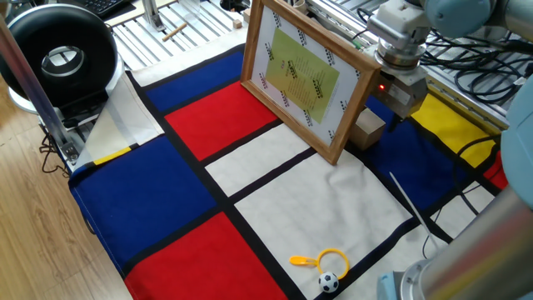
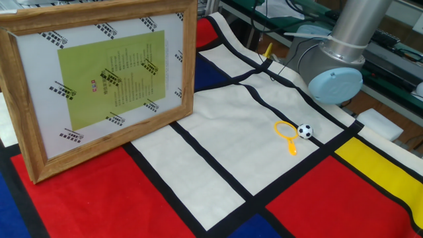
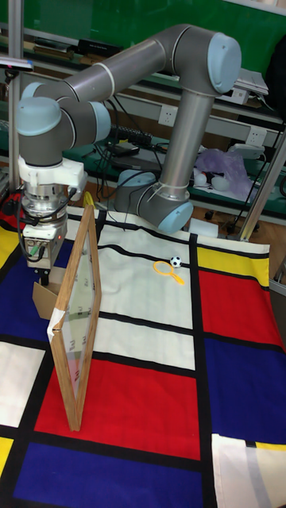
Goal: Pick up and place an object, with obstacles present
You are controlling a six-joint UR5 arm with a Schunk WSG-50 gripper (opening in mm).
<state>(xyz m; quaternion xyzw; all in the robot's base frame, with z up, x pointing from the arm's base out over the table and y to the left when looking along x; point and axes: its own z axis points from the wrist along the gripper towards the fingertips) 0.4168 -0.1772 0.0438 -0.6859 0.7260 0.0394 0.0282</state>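
The wooden cube (image 1: 367,129) sits on the patterned cloth (image 1: 275,200) just behind the picture frame (image 1: 306,73), near the frame's right lower corner as one fixed view shows it. Only its right part shows there; the frame's wooden edge covers the rest. In the tall fixed view the cube (image 3: 44,299) shows as a tan block tucked behind the frame (image 3: 77,317), which is seen almost edge-on and leaning back slightly, and the frame's edge again cuts part of it off. The other fixed view faces the front of the frame (image 2: 99,79), so the cube is fully hidden there, and so is the claw.

The gripper (image 1: 398,117) hangs just beside the cube, on the side away from the frame (a small red light glows on its body). Its fingertips are dark against the blue cloth and too small to separate in one fixed view. In the tall fixed view the gripper (image 3: 42,275) points down right above the cube, but the tips blur together, so I cannot tell whether the claw is spread or closed, nor whether it touches the cube.

Well apart, on the white panel, the yellow ring (image 1: 326,260) lies touching or just beside the tiny football (image 1: 329,282).
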